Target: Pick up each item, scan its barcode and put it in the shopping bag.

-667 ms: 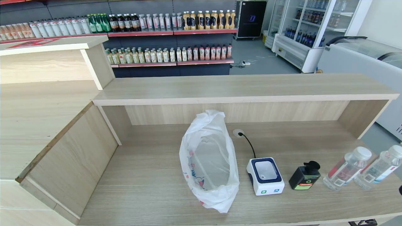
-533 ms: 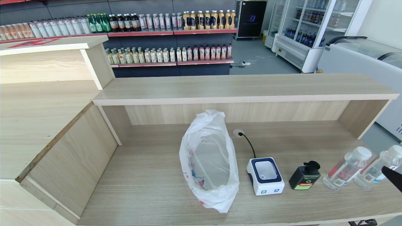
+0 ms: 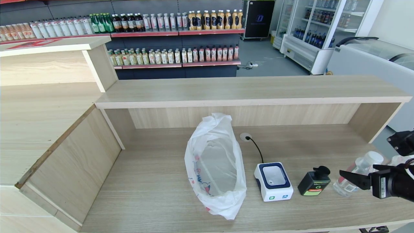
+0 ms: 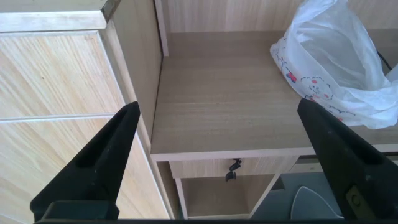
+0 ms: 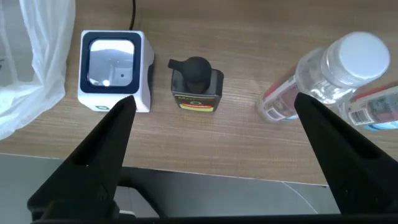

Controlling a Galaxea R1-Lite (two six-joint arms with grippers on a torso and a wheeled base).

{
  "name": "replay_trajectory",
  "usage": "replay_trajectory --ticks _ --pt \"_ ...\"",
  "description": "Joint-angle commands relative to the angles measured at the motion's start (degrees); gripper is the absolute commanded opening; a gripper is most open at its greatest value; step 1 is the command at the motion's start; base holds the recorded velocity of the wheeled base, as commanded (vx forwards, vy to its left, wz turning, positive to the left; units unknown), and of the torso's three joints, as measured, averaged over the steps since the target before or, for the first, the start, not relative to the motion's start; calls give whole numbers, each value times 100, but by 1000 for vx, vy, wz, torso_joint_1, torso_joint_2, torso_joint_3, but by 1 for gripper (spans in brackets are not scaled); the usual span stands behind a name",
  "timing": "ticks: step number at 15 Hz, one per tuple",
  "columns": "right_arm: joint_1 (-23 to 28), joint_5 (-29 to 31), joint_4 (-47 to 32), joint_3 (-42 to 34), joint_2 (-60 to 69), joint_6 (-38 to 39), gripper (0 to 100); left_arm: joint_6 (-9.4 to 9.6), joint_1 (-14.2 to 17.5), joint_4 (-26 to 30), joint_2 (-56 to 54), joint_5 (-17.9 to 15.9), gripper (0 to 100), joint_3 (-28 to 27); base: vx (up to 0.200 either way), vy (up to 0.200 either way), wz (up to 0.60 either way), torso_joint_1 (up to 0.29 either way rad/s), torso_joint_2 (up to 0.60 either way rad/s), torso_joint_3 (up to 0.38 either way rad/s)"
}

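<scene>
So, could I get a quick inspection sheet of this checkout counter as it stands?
Surface: wooden counter, bare wood.
Job's things: shopping bag open at mid-counter; to its right in a row stand the scanner, black pump bottle, clear bottle and second clear bottle.
Clutter: nothing seen.
Grippers: right tool open, above the bottles; left tool open, holding nothing, off the counter's left front.
Cables: black cable from scanner into a counter hole.
Surroundings: drink shelves, glass-door fridges.
</scene>
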State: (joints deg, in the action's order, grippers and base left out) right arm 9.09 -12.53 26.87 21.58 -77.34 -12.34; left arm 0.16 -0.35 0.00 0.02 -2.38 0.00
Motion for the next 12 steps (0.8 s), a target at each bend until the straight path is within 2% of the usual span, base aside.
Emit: replay_trajectory --ticks 1,2,6,9,12 --pt "57 -21 29 -22 -616 -67 100 2 0 0 -2 0 100 0 0 0 0 0 0 0" --pt "66 -30 161 -22 -800 -111 100 2 0 0 -2 0 100 0 0 0 0 0 0 0" --pt "75 -724 794 4 -1671 -550 100 2 0 0 6 0 100 0 0 0 0 0 0 0" --pt "66 -1014 829 13 -1873 -1008 100 2 0 0 6 0 100 0 0 0 0 0 0 0" --pt "198 -1023 811 -31 -1890 -1315 100 2 0 0 6 0 100 0 0 0 0 0 0 0"
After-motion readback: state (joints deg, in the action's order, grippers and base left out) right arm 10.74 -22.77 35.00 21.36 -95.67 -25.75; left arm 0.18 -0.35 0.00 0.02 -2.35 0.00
